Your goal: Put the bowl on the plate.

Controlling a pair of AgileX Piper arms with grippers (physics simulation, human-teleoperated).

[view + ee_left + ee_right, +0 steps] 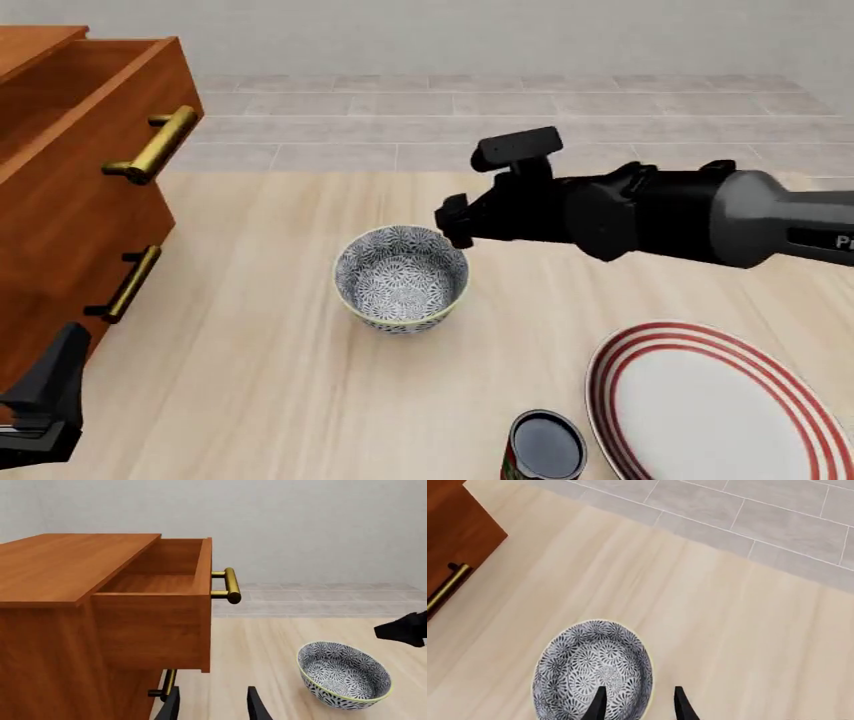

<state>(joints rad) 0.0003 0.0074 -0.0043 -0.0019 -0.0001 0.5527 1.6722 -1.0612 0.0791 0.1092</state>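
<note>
Right wrist view: your right pincer (639,702) straddles the bowl (592,672) rim spread; closing off-center could tip it.

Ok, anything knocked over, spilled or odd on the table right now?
Nothing spilled or tipped. The bowl sits upright and empty, the plate lies flat, and the dark can stands upright beside it. Only oddity: the cabinet's top drawer is pulled open and looks empty.

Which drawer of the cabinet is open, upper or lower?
The upper drawer is pulled out, its empty inside visible in the left wrist view. The lower drawer sits flush with the cabinet; only its brass handle protrudes.
</note>
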